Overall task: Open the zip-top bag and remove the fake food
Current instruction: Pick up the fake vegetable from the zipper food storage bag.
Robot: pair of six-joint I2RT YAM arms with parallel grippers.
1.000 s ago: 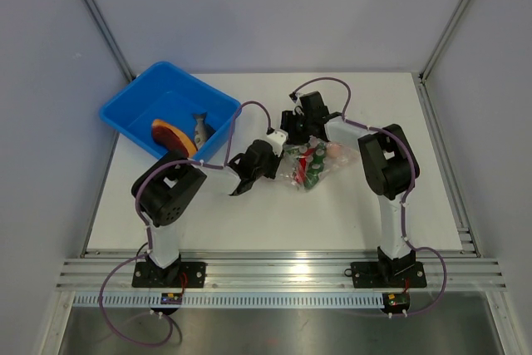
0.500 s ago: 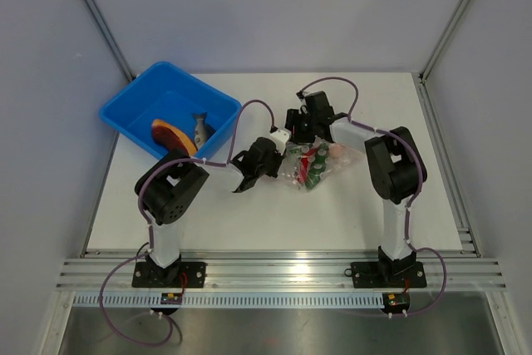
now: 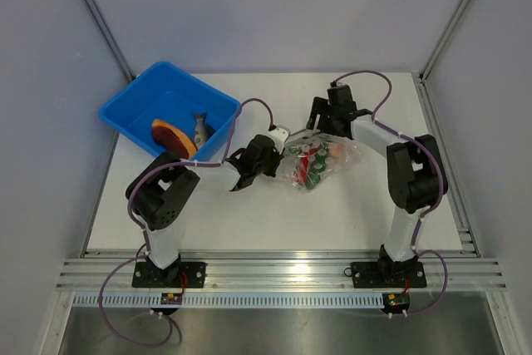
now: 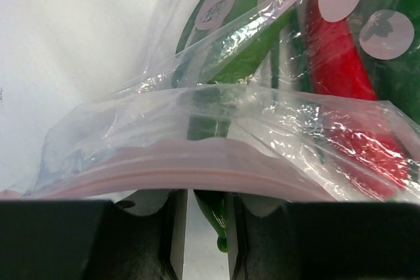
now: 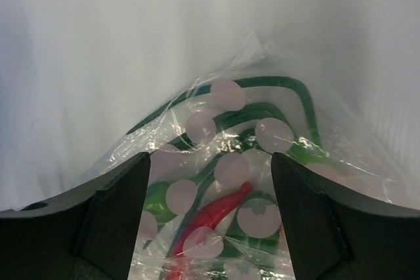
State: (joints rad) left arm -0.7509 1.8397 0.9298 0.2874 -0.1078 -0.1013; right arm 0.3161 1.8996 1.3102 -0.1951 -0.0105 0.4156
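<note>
White bench (image 3: 249,214): zip-top bag (image 3: 332,155) is laid centre-right, fake food (image 3: 311,165) seen inside. Left jaws are narrowed at its zip strip (image 4: 197,168), hold cannot be told; right jaws are spread wide over it.

No legible txt, brand or nr anywhere. On the bag (image 4: 216,162) only printed white dots; a tiny dark mark on one pale oval, left wrist view, is too blurred to read. The tag (image 3: 173,297) by left base: too small.
</note>
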